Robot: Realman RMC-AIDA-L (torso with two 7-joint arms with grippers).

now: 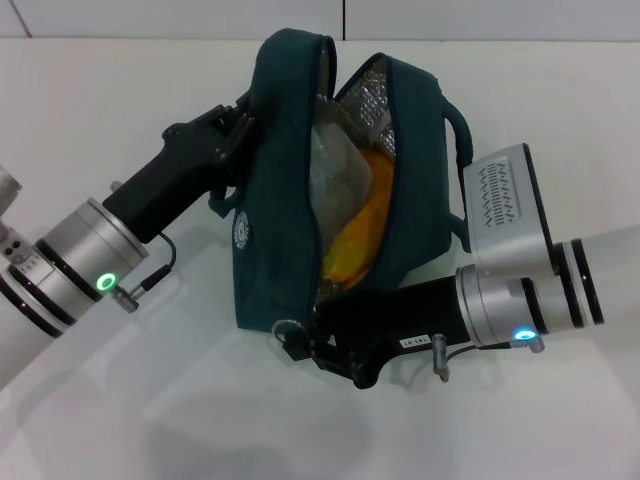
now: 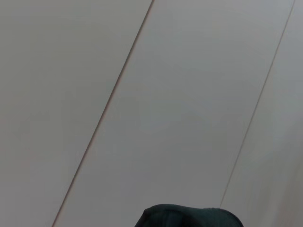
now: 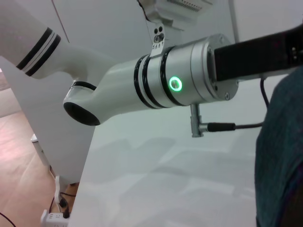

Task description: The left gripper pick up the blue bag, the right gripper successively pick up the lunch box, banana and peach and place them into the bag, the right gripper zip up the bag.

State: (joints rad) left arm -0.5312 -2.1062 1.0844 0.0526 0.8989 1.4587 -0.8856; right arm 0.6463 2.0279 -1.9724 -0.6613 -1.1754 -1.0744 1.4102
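Observation:
The blue bag (image 1: 275, 230) rests on the white table with its top gaping and the silver lining (image 1: 365, 85) showing. My left gripper (image 1: 238, 128) is shut on the bag's far-left side, near a handle. Inside the opening lie the translucent lunch box (image 1: 335, 165) and, beneath it, the yellow-orange banana (image 1: 360, 235). The peach is hidden. My right gripper (image 1: 303, 347) sits at the bag's near end, shut on the ring zip pull (image 1: 286, 327). A strip of the bag (image 2: 189, 216) edges the left wrist view, and its fabric (image 3: 281, 156) fills one side of the right wrist view.
The white table (image 1: 120, 420) spreads around the bag, with a wall seam behind. The left arm's silver cuff with its green light (image 3: 176, 84) crosses the right wrist view, close to the bag. The table's side edge and brown floor (image 3: 23, 156) lie beyond it.

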